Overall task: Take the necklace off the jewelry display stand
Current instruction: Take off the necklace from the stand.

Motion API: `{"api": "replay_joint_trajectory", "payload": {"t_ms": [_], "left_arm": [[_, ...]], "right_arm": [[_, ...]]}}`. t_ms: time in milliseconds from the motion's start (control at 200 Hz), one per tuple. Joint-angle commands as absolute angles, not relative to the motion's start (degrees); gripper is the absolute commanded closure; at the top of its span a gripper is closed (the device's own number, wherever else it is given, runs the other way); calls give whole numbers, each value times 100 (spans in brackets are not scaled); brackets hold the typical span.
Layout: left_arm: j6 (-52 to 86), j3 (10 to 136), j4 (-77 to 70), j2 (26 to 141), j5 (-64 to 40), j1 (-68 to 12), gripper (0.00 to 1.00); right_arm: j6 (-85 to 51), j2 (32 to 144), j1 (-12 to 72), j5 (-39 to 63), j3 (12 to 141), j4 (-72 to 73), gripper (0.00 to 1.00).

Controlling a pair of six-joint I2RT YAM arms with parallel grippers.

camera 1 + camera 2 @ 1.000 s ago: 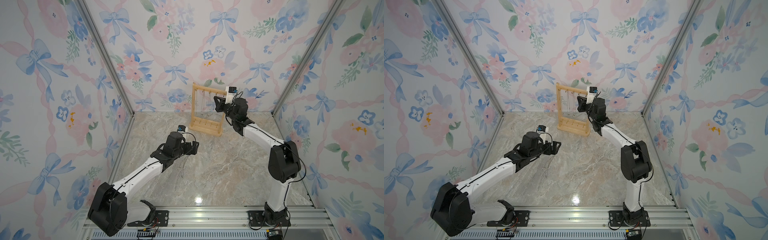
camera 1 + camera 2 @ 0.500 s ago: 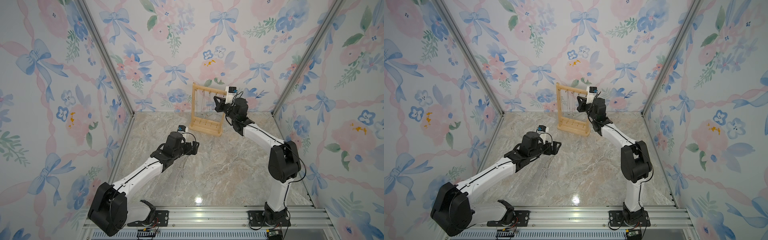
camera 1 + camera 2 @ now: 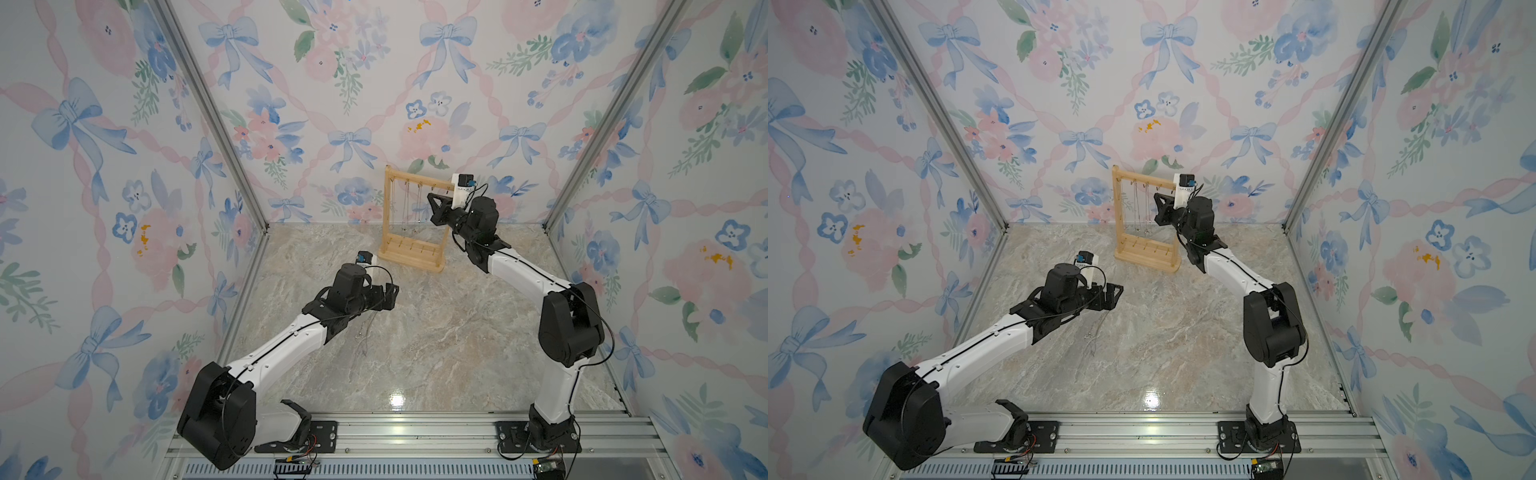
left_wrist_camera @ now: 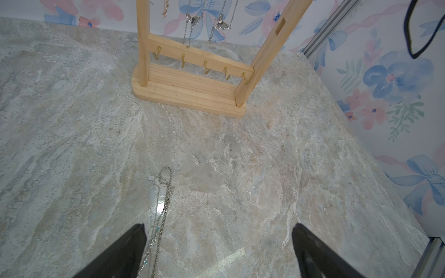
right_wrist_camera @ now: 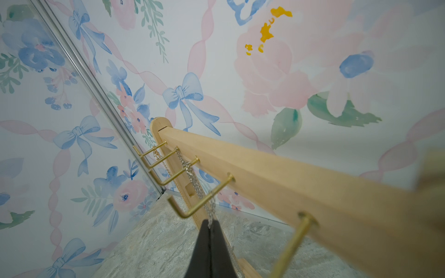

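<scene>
Hanging necklace (image 5: 212, 207) pinched in R hand (image 5: 209, 224)

1. In the left wrist view, the picture's edge cuts off the jewelry display stand (image 4: 190, 91) not far above its lower bar. Only the lowest loops of the hanging necklaces (image 4: 193, 19) show.
2. The left end effector (image 4: 218, 227) appears only as two dark fingers (image 4: 120, 255), wide apart and cropped at the edge.
3. The loose chains (image 4: 163, 190) on the desk (image 4: 252, 156) run out of frame beside one finger, and their number cannot be told.
4. In the right wrist view, the right end effector (image 5: 209, 225) is a cropped, closed dark wedge. A silver necklace (image 5: 190, 168) meets its tip, but whether it is pinched cannot be told.
5. The nearest hook (image 5: 296, 240) is blurred.
6. In both top views the hanging necklaces are too fine to count, and the right arm hides the upper part of one post (image 3: 445, 249).
</scene>
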State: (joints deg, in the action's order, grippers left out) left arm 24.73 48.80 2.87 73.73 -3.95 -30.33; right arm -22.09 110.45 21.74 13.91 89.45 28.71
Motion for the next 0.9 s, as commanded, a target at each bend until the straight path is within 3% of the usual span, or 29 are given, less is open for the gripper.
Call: {"api": "replay_joint_trajectory", "payload": {"t_ms": [0,895], "left_arm": [[2579,4852,288,7445,-451,-3006,2],[2584,4860,287,7505,-443,-3008,2]], "right_arm": [[-2232,10783,2128,1572,8870,2928,100],[-2143,10688,2138,2048,8957,2602,100]]}}
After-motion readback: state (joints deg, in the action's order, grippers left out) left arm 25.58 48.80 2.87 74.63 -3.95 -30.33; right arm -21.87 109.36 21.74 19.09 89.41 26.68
